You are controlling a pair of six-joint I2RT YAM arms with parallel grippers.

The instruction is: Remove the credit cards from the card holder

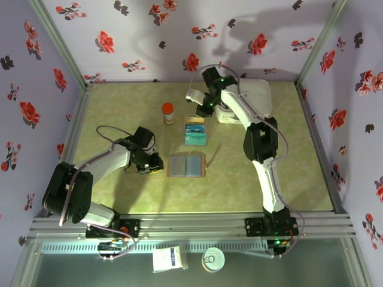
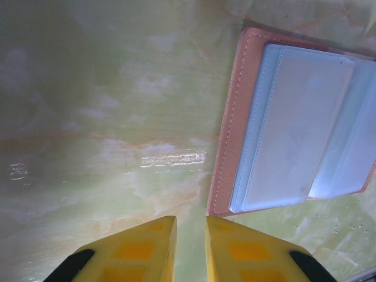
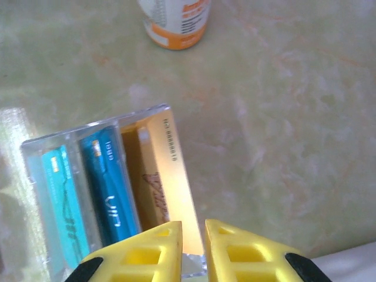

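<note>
While the holder lies open mid-worktop, pockets seemingly empty, the cards stand in the tray on its far side. The left pincer beside the holder and the right pincer over the tray are barely parted, empty. Unloading looks finished; next, the right pincer should close by the cards.

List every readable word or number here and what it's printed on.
"VIP", seemingly, on the dark blue card.
Digits along the edge of the tan-yellow card: too blurred to read.
Print on the orange-labelled bottle: blurred, unreadable.
Script on the teal card: unreadable.
Card holder: no text.
</note>
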